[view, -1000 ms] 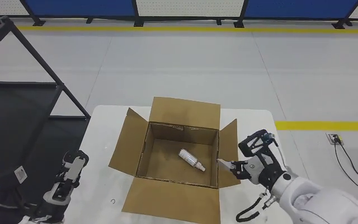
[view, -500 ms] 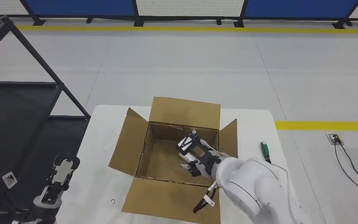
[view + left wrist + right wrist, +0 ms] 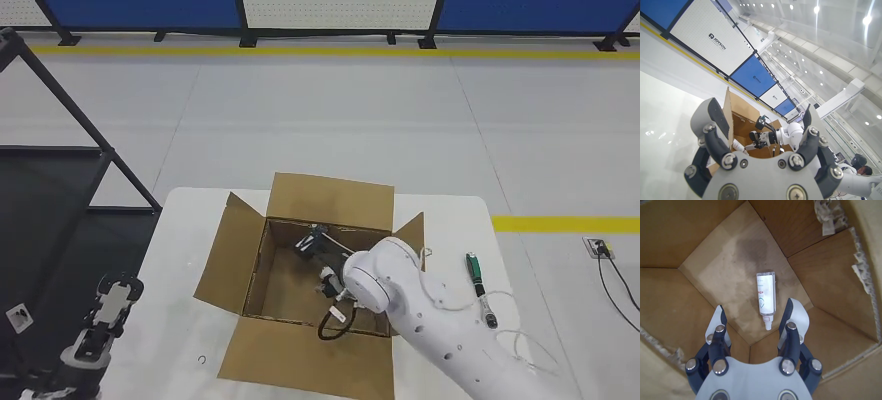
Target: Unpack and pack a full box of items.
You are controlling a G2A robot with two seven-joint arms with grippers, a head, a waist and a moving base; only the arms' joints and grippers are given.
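Note:
An open cardboard box stands mid-table with its flaps spread. On its floor lies a single white spray bottle, on its side, cap end toward my right gripper. That gripper hangs open inside the box, just short of the cap and touching nothing. From above, the right arm arches over the box's right wall, its gripper down inside. My left gripper is open and empty, low beside the table's left edge, with the box, bottle and right gripper beyond its fingers.
A green pen lies on the white table right of the box. A small ring sits near the front left flap. A black metal frame stands left of the table.
My right arm swung from the table right of the box over its wall and down inside. The green pen now shows where that gripper was. My left gripper sank slightly.

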